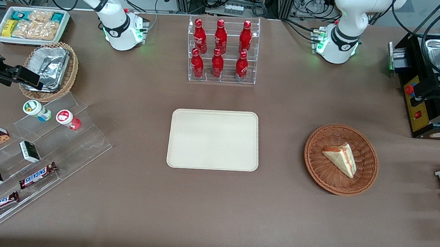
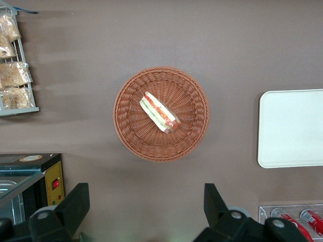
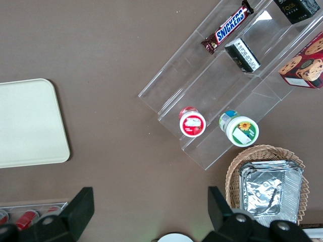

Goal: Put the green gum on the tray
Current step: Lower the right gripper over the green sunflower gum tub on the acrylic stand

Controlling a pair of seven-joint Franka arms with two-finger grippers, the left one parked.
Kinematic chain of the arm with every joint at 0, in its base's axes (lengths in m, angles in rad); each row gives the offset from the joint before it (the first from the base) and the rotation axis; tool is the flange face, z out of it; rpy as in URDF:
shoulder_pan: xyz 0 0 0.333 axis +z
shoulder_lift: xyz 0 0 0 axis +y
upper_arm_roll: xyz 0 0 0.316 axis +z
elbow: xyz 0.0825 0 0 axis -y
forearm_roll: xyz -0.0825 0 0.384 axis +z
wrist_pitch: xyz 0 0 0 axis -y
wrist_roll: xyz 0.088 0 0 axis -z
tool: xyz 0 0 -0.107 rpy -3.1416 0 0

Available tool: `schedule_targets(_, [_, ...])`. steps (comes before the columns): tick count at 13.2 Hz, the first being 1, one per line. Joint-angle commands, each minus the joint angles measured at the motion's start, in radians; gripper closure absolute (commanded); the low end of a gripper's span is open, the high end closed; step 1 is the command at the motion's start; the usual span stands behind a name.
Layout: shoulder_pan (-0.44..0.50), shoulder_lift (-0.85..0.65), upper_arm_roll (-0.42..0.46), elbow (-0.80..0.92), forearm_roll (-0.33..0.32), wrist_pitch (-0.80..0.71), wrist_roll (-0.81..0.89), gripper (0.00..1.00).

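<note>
Front view shows the green gum [image 1: 35, 109] standing on the top step of a clear acrylic stepped stand [image 1: 39, 154], at the working arm's end of the table. Its white lid with the green mark faces up, and the red gum canister [image 1: 67, 118] stands just beside it on the next step down, the two apart. A wicker basket holding a crinkled foil tray [image 1: 51, 67] sits farther from the front camera than the gum, close to it. The gripper [image 1: 26, 76] hangs over the rim of that basket, above the table and clear of the gum, which lies nearer to the front camera than the fingertips. From this angle the dark fingers overlap, so their spread is hard to judge here.

The right wrist view settles it: the two fingers [image 3: 75, 209] stand wide apart with nothing between them. The green gum [image 3: 240, 129] is outside the span of the fingers, off to one side near the foil tray's basket [image 3: 265, 187], and the red gum canister [image 3: 192, 122] lies closer to the gap between the fingers than the green one does.

The tray [image 1: 214, 140] lies flat at the middle of the table, bare, well apart from the gum and the stand. Snickers bars [image 1: 37, 175] and small dark boxes [image 1: 30, 151] occupy the lower steps of the stand.
</note>
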Motion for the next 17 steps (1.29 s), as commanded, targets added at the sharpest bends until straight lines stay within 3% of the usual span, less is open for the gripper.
schedule_targets(1, [-0.003, 0.013, -0.005, 0.023, 0.003, -0.028, 0.006, 0.00])
schedule_targets(7, [-0.057, -0.059, -0.005, -0.138, 0.009, 0.032, -0.060, 0.00])
schedule_targets(11, [-0.058, -0.177, -0.044, -0.385, -0.002, 0.269, -0.303, 0.00])
schedule_targets(17, [-0.060, -0.177, -0.097, -0.520, -0.045, 0.499, -0.688, 0.00])
